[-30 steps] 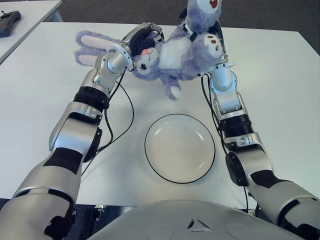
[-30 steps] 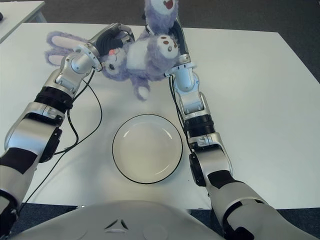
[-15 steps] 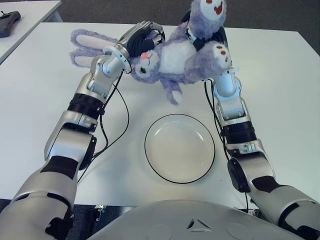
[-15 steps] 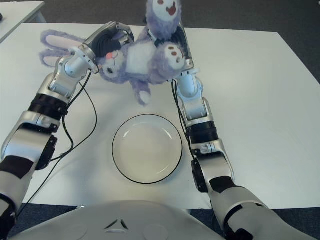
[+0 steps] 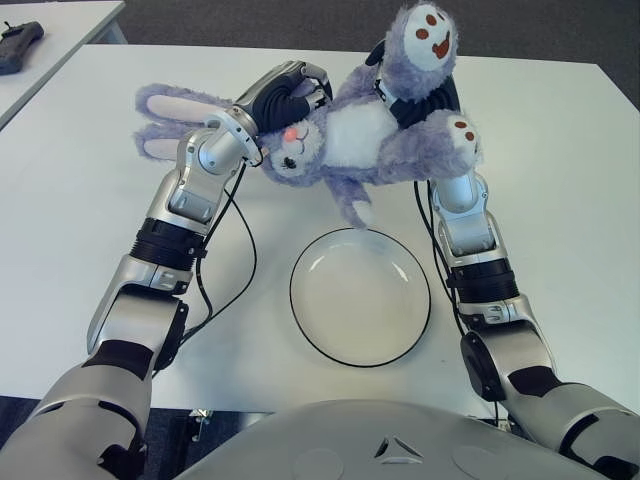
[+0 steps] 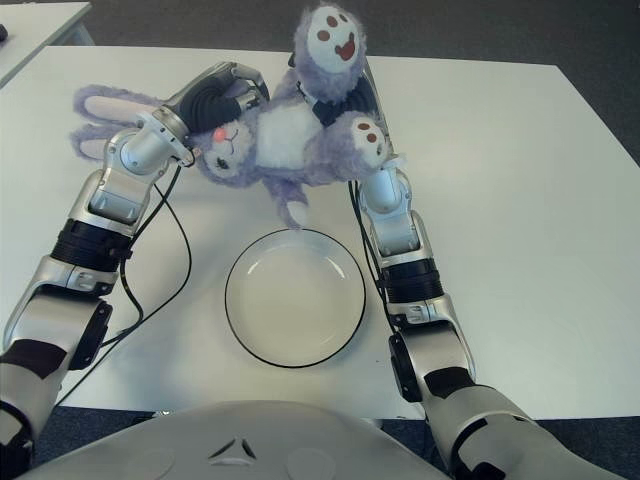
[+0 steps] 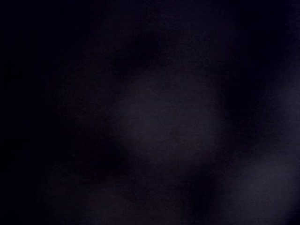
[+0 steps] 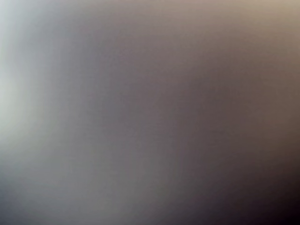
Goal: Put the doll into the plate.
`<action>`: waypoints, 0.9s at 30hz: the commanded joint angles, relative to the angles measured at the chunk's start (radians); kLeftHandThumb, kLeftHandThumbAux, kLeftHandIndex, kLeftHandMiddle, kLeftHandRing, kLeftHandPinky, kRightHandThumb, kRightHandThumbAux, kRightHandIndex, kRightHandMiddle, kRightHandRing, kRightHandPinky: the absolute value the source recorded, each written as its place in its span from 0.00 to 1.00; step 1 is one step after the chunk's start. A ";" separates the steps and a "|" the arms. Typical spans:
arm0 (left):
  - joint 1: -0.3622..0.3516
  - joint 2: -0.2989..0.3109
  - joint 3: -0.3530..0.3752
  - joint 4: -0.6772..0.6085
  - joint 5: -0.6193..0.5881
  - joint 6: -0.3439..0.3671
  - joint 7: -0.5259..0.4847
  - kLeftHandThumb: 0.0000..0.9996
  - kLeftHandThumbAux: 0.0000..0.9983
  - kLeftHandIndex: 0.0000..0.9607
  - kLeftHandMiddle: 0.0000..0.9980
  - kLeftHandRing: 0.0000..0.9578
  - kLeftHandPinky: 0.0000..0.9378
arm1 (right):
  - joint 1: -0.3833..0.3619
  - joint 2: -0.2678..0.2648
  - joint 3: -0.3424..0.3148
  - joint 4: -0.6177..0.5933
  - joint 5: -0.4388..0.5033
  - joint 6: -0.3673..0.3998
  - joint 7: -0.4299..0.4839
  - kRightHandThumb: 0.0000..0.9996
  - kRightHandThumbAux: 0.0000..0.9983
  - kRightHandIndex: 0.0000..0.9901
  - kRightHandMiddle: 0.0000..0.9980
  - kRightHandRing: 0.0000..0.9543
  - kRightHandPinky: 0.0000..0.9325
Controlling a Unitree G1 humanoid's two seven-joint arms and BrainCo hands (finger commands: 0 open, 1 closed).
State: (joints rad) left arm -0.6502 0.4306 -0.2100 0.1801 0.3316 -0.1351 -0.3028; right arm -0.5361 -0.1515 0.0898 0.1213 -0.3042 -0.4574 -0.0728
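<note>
**Purple rabbit doll held in the air by both hands beyond the plate**

At the far left, a second white table [image 5: 60,20] carries a dark device [image 5: 18,42] near its corner. On the main white table [image 5: 560,200], the robot's left arm reaches forward and to the right. The doll [image 5: 350,135], a purple plush rabbit with a white belly, lies on its back across both hands, lifted clear of the tabletop. Its two long ears [image 5: 165,105] trail out to the left past the left wrist. The left hand [image 5: 285,95] sits at the doll's head, its dark fingers [image 5: 300,85] curled over the top of the face just above the pink nose, so it is gripping the head. A black cable [image 5: 245,240] hangs from that forearm and loops down onto the table.

Toward the middle, one plush arm dangles from the body, its tip showing just over the far rim of the plate [image 5: 310,330]. The plate is white with a dark rim, empty, and lies on the table close in front of the robot's torso, between the two forearms.

To the right, the right hand [image 5: 415,100] is under the doll's lower body, its dark fingers closed between the two legs and holding them; one foot sticks up with its sole showing, the other points right above the right forearm. Both wrist views are covered and show nothing readable.
</note>
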 commanded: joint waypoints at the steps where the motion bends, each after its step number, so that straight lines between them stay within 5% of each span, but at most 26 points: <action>1: 0.040 0.003 -0.006 -0.075 0.002 0.030 -0.037 0.74 0.70 0.46 0.85 0.89 0.92 | 0.025 -0.002 0.001 -0.009 0.026 -0.025 0.015 0.70 0.72 0.44 0.85 0.90 0.91; 13: 0.086 0.021 -0.019 -0.220 0.011 0.109 -0.085 0.73 0.70 0.46 0.84 0.88 0.89 | 0.062 0.005 0.002 0.006 0.039 -0.108 0.008 0.71 0.72 0.44 0.85 0.90 0.91; 27: 0.160 0.041 -0.019 -0.387 -0.005 0.231 -0.178 0.73 0.69 0.46 0.82 0.87 0.90 | 0.171 0.033 0.019 -0.085 0.002 -0.083 -0.007 0.71 0.72 0.44 0.85 0.89 0.91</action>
State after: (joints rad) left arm -0.5201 0.4754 -0.2138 -0.1700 0.3376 0.0885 -0.4505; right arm -0.3893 -0.1303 0.0999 0.0558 -0.2892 -0.5631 -0.0751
